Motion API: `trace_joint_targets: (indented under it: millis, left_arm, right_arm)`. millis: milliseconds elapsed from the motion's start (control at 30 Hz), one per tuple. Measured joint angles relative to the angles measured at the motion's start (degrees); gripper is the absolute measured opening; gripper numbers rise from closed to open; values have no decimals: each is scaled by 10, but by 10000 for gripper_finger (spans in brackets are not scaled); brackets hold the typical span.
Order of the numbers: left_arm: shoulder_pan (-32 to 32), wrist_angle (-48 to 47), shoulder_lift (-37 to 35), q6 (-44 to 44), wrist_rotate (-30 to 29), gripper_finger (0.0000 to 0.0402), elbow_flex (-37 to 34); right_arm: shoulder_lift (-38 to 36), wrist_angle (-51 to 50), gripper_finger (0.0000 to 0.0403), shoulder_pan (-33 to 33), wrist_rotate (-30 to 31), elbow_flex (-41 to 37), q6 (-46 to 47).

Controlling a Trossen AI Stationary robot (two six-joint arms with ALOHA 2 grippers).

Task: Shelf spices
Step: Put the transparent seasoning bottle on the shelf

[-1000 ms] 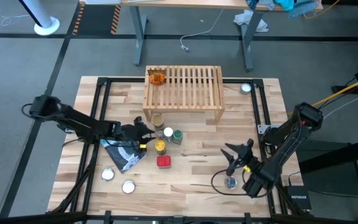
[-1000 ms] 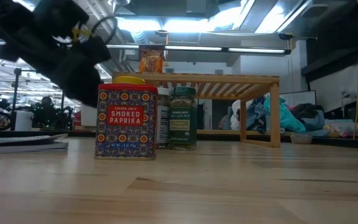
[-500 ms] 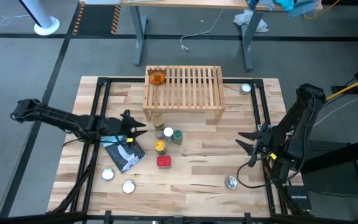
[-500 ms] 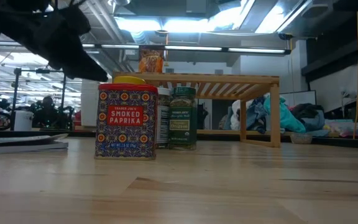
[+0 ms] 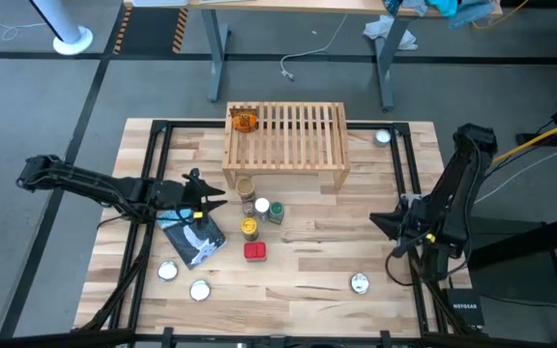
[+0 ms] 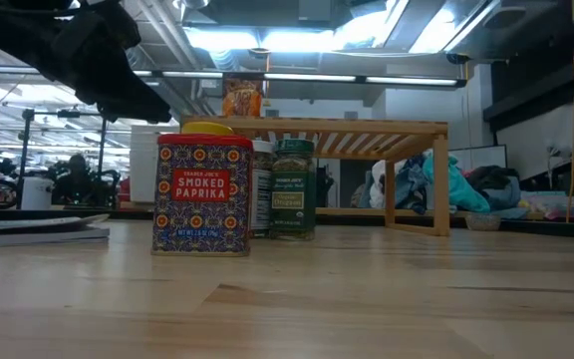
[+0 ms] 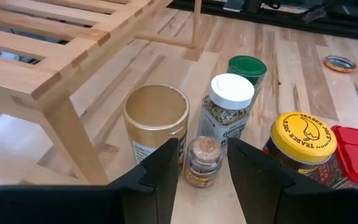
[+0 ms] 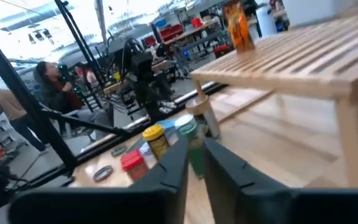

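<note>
In front of the shelf (image 5: 286, 145), on the table (image 5: 307, 271), six spices stand bunched together: tan-lid jar (image 5: 246, 187), small clear jar (image 7: 204, 160), white-lid jar (image 5: 261, 205), green-lid jar (image 5: 277, 211), yellow-lid jar (image 5: 249, 227) and the red smoked paprika tin (image 5: 254, 251). None has moved in the last sec. Only the orange packet (image 5: 245, 121) is up on the shelf, at its back left corner, so by my read approx. one of seven is done.

What changed is the arms. The left gripper (image 5: 204, 193) has risen and now hangs over the top edge of the blue-and-white pouch (image 5: 193, 235), just left of the cluster, facing it. Its jaws are part open and empty, w/ the small clear jar lined up between them, near but not touched. Prob. the next pick, though the tan-lid and white-lid jars crowd it on both sides.

The right gripper (image 5: 383, 220) has risen a little and swung back to the table's right edge. Its jaws have clenched almost together on nothing. The silver disc stays where it was.
</note>
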Motion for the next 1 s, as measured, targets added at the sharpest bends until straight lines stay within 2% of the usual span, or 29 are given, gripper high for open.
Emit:
trace_joint_targets:
  millis: [133,300,467,600,767,867,1000]
  left_arm:
    - [0,0,0,-9,-2,131,0]
    - [0,1,0,-4,-4,131,0]
    - [0,1,0,-4,-7,131,0]
    - [0,1,0,4,-8,131,0]
    - [0,1,0,7,-8,131,0]
    - [0,1,0,7,-8,131,0]
    - [0,1,0,9,-8,131,0]
  right_arm:
    - [19,129,13,-6,-20,0,-105]
    - [63,321,9,-83,-68,1,-320]
    - [86,442,5,-205,-242,1,-501]
    - [92,551,5,-302,-351,0,-703]
    - [92,691,7,-414,-549,0,-927]
    - [84,718,7,-472,-628,1,-982]
    - [52,681,7,-531,-696,0,-999]
